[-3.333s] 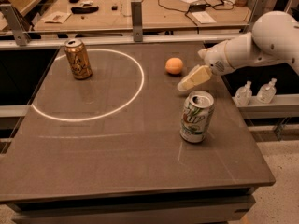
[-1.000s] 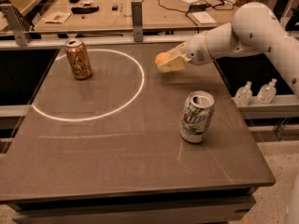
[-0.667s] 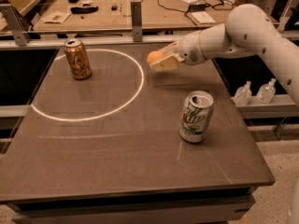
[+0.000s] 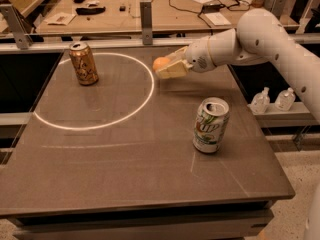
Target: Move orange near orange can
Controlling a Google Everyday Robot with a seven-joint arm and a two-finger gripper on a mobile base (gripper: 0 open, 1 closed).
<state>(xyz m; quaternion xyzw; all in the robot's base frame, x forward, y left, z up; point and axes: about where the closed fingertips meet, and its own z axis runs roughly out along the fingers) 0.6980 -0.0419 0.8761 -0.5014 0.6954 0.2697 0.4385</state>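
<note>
The orange (image 4: 160,63) is a small round fruit held between the pale fingers of my gripper (image 4: 167,68), above the far middle of the table, just right of the white circle. The gripper is shut on it; part of the fruit is hidden by the fingers. The orange can (image 4: 83,63) stands upright at the far left inside the white circle, well to the left of the gripper. My white arm (image 4: 260,39) reaches in from the right.
A white-and-green 7UP can (image 4: 211,125) stands upright at the right of the dark table (image 4: 125,174). A white circle (image 4: 95,91) is marked on the left half. A cluttered bench (image 4: 150,9) lies behind, and small bottles (image 4: 272,100) sit on a shelf at the right.
The gripper closed on the orange, lifted it and has carried it leftward across the far side of the table toward the circle. Both cans have not moved.
</note>
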